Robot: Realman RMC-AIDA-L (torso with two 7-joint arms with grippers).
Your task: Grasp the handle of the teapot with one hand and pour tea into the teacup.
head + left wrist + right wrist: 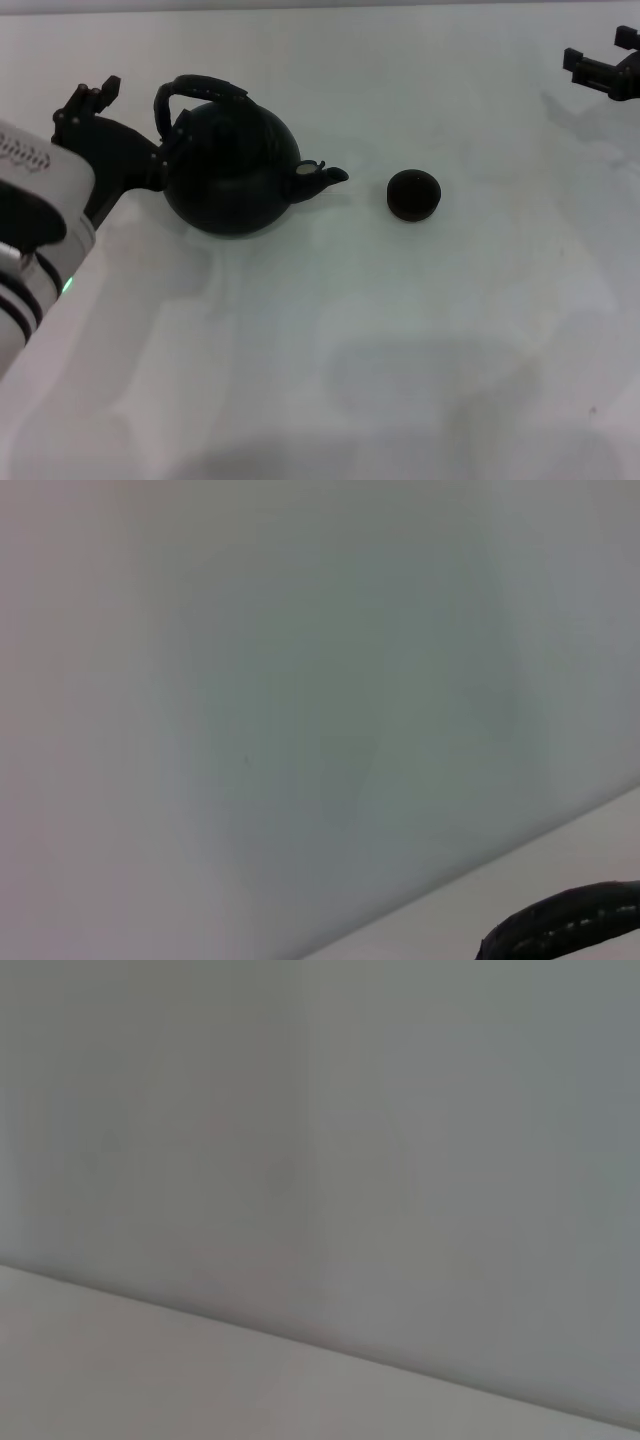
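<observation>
The matte-black teapot (pixel 232 170) stands on the white table (pixel 330 330), its spout (pixel 325 178) pointing right toward the teacup (pixel 413 195). The small dark teacup sits a short gap from the spout tip. The arched handle (pixel 203 89) rises over the pot's top left; a piece of the handle (pixel 570 920) also shows in the left wrist view. My left gripper (pixel 133 122) is open at the pot's left side, level with the handle's left end, one finger close against the pot. My right gripper (pixel 600 55) hangs open at the far right. No tea is visible.
White table surface stretches in front of and to the right of the pot and cup. The right wrist view shows only a blank grey wall and table.
</observation>
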